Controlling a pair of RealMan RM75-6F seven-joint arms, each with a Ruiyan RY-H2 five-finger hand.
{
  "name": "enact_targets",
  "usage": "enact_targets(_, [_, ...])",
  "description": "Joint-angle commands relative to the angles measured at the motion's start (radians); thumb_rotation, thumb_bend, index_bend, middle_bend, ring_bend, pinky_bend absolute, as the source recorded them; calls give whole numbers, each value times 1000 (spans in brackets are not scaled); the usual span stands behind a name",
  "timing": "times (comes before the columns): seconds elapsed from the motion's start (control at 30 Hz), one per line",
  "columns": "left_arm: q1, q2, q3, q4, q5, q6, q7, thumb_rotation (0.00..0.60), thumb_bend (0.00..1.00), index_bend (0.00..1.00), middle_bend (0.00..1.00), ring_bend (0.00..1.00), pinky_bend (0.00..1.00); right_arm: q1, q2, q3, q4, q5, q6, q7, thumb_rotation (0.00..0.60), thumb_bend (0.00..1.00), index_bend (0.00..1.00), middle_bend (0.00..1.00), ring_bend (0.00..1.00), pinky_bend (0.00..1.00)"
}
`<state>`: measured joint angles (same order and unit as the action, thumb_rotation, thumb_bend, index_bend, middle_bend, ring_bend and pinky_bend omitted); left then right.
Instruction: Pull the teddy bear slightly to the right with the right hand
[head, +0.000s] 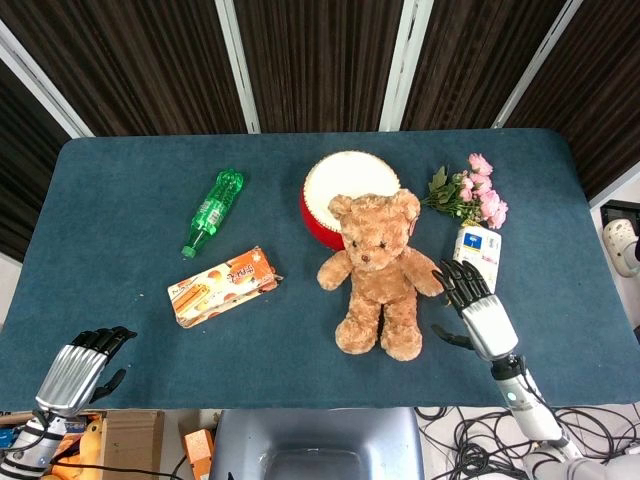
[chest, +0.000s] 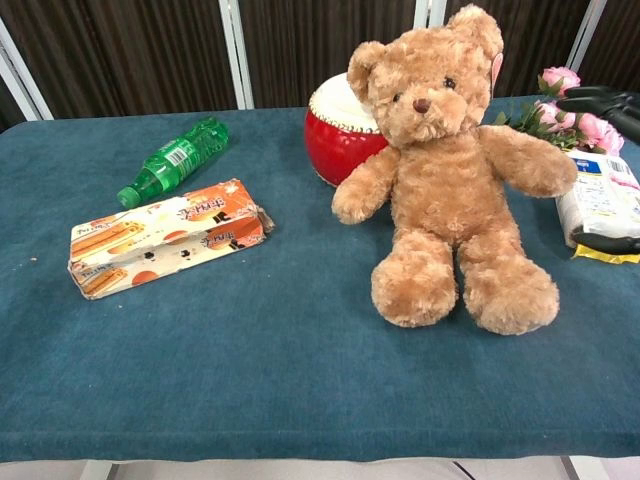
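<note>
A brown teddy bear (head: 377, 272) (chest: 450, 170) sits upright in the middle of the blue table, leaning back against a red and white drum (head: 340, 190) (chest: 338, 132). My right hand (head: 478, 312) is open to the right of the bear, a short gap away from its arm, holding nothing. In the chest view only its dark fingertips (chest: 605, 100) show at the right edge. My left hand (head: 78, 369) hangs off the front left corner of the table with fingers loosely curled and nothing in it.
A green bottle (head: 212, 211) (chest: 172, 160) and an orange snack box (head: 222, 286) (chest: 165, 236) lie left of the bear. Pink flowers (head: 470, 195) (chest: 570, 100) and a white packet (head: 478, 257) (chest: 600, 205) lie to its right, near my right hand.
</note>
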<state>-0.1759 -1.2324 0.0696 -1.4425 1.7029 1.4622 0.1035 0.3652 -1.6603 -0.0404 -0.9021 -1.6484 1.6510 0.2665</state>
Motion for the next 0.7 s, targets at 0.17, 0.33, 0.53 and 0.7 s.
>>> enact_targets(0.17, [17, 6, 3, -15, 18, 37, 21, 600, 302, 307, 301, 322, 403, -163, 338, -71, -466, 45, 42, -149, 600, 96, 0, 0, 0, 111])
enact_targets(0.33, [31, 3, -3, -19, 17, 61, 51, 600, 302, 294, 295, 311, 403, -211, 449, -93, -588, 92, 2, -138, 600, 95, 11, 0, 0, 147])
enact_targets(0.53, [46, 8, -8, -36, 10, 78, 86, 600, 302, 285, 274, 264, 403, -237, 479, -84, -615, 100, -22, -154, 600, 96, 29, 0, 0, 189])
enact_targets(0.7, [53, 3, -18, -41, -9, 77, 112, 600, 301, 277, 264, 248, 401, -246, 482, -67, -622, 93, -38, -156, 600, 96, 42, 0, 0, 198])
